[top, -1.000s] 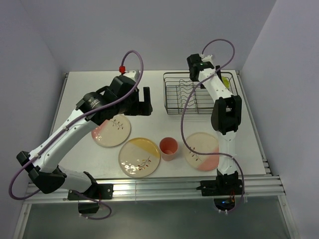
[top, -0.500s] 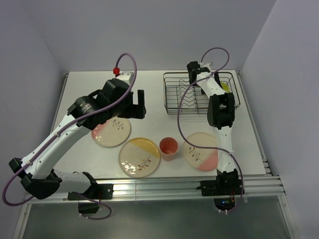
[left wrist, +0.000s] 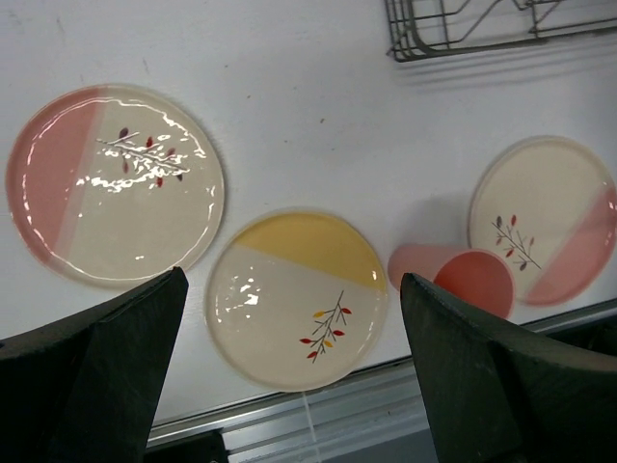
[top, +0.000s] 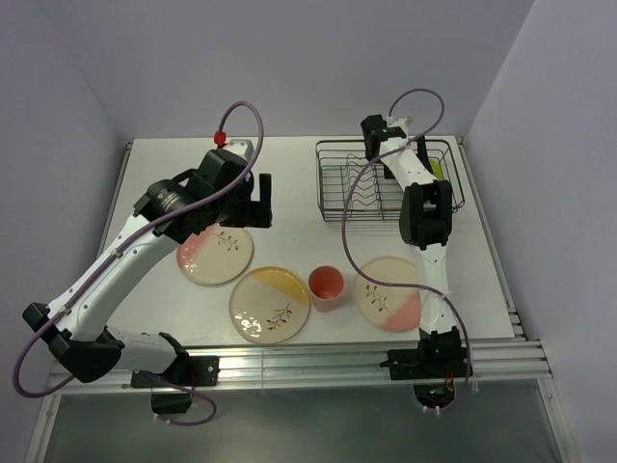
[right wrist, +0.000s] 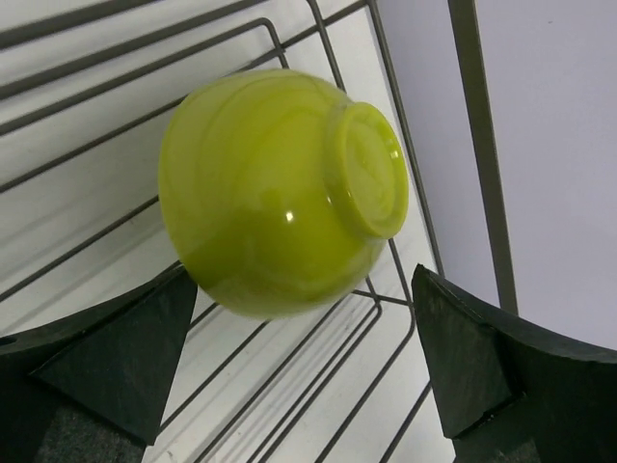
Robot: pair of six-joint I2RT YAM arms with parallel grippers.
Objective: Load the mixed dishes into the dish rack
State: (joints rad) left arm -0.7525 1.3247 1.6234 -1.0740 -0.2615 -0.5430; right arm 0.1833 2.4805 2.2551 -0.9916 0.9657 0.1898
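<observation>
Lime-green bowl [right wrist: 260, 193] — tipped, foot up

Bare counter [top: 294, 231] lies open between the yellow plate [top: 270, 304] and the dish rack [top: 333, 183]. Inside the rack, the lime bowl [right wrist: 280, 193] and the right arm [top: 424, 207] occupy the right end.

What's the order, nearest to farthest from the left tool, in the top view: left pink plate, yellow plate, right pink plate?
1. Left pink plate, just beside the left tool.
2. Yellow plate, front centre.
3. Right pink plate, far right.
</observation>
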